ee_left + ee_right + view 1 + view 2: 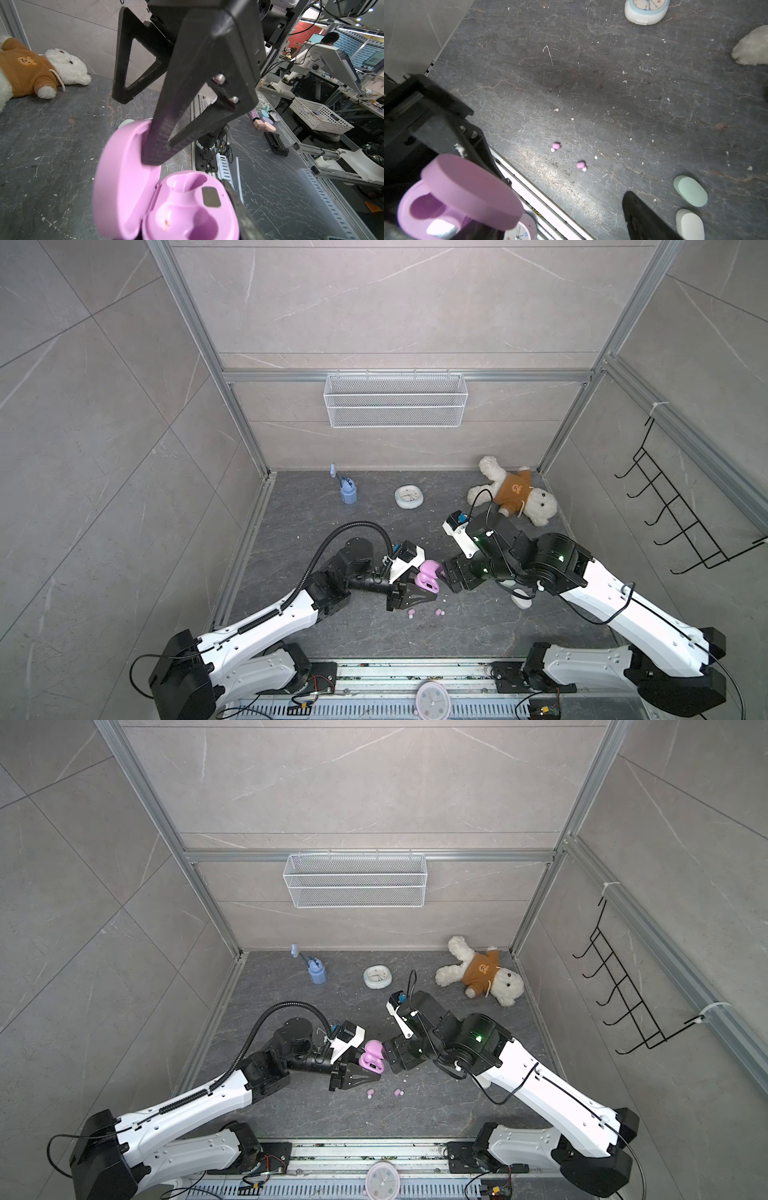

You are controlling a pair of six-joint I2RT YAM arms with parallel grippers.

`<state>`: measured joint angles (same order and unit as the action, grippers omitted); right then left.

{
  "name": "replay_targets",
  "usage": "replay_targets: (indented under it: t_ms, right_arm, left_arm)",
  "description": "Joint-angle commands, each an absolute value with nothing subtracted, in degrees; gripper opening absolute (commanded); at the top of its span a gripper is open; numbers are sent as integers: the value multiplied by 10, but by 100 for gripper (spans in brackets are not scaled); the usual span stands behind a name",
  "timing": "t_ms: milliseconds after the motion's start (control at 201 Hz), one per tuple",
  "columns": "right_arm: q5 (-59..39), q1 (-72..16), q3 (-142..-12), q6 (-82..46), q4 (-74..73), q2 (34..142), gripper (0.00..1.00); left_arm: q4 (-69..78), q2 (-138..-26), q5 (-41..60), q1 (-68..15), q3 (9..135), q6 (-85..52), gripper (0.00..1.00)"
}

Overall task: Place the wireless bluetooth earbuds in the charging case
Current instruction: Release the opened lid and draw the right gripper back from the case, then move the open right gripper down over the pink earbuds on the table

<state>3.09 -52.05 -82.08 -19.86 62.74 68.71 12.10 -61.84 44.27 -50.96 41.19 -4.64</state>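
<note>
Earbuds [556, 147] — two tiny pink beans with white tips — lie loose and apart on the table [374, 630], near the charging case [428, 574] but outside it, on the robot's side. The case is smooth lilac plastic, rounded like a pebble, with its lid hinged open to bare two moulded wells. The left claw [428, 587] is clamped on the case's base. The right claw [138, 131] stands wide: one ribbed black finger touches the inside of the lid, and the other hangs clear. The table is a dark grey, veined slab strewn with pale crumbs. A mint case [691, 190] and a white case [690, 224] lie shut beside each other. Farther back sit a small clock [409, 497], a blue bottle [348, 491] and a plush bear [513, 489] — all below grey stone-look walls in an aluminium frame.
</note>
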Motion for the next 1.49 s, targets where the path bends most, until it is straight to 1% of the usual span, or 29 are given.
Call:
replay_targets:
  t_ms: [0, 309, 558, 717, 801, 881, 1020, 1100, 1225, 1374, 1488]
  right_arm:
    - [43, -502, -842, -202, 619, 690, 86]
    - [-38, -502, -834, -200, 608, 670, 88]
    - [-59, -502, -826, -235, 602, 643, 89]
    - [-61, -500, -797, -299, 606, 614, 90]
    - [-53, -499, -767, -354, 606, 592, 90]
    - [-38, -496, -724, -410, 603, 568, 91]
    - [-30, -494, -610, -500, 556, 537, 91]
    - [-44, -494, -541, -537, 506, 545, 91]
    - [-78, -494, -454, -566, 387, 583, 88]
    - [-66, -494, -429, -538, 318, 659, 87]
    - [-82, -484, -418, -506, 253, 719, 86]
  left_arm:
    - [173, -606, 465, -515, 396, -68, 14]
    - [227, -605, 398, -514, 361, -100, 13]
    - [236, -588, 367, -511, 347, -106, 12]
    - [223, -567, 344, -509, 338, -104, 12]
    - [222, -554, 333, -510, 331, -104, 12]
    - [218, -540, 325, -509, 326, -105, 12]
    - [212, -515, 314, -509, 314, -113, 12]
    - [208, -501, 312, -509, 306, -115, 12]
    - [186, -476, 309, -509, 302, -112, 12]
    - [159, -452, 306, -509, 301, -105, 12]
    - [145, -439, 302, -509, 300, -98, 12]
